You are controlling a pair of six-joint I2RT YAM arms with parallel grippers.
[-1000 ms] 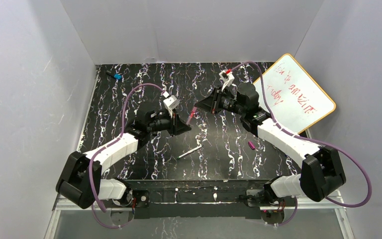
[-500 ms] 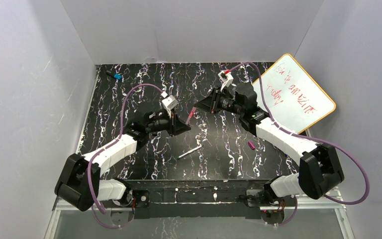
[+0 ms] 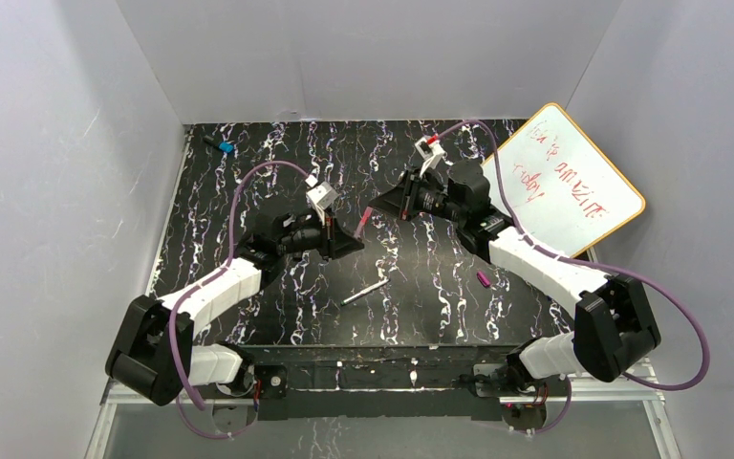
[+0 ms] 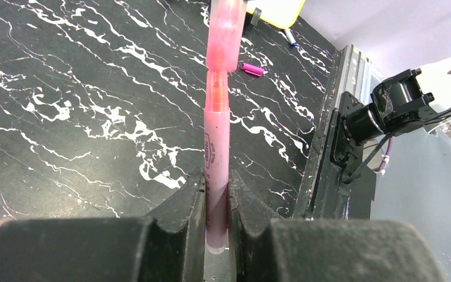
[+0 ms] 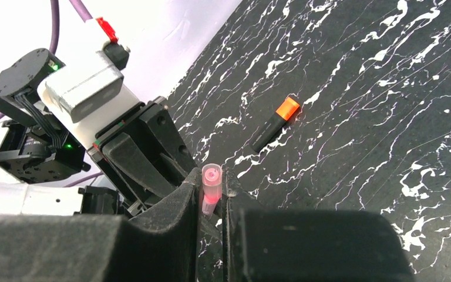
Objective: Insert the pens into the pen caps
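Observation:
My left gripper [image 4: 216, 182] is shut on a pink pen [image 4: 217, 141], which stands straight up out of the fingers. The pen's tip is inside the mouth of a pinkish pen cap [image 4: 226, 35], and an orange-pink neck shows between cap and barrel. My right gripper [image 5: 211, 189] is shut on that cap [image 5: 211, 179]. In the top view both grippers meet over the mat's middle, left [image 3: 346, 243] and right [image 3: 378, 205]. A white-grey pen [image 3: 363, 294] lies on the mat. A black pen with an orange end [image 5: 276, 123] also lies there. A short purple cap [image 3: 483, 279] lies right of centre.
A yellow-framed whiteboard [image 3: 573, 177] leans at the back right. A small black blue-ended item [image 3: 220, 146] lies at the far left corner. The black marbled mat [image 3: 248, 191] is walled in on three sides, and a metal rail [image 3: 373, 368] runs along its near edge.
Both grippers have shifted slightly to the left together. The pen and the cap stay joined and both grips hold.

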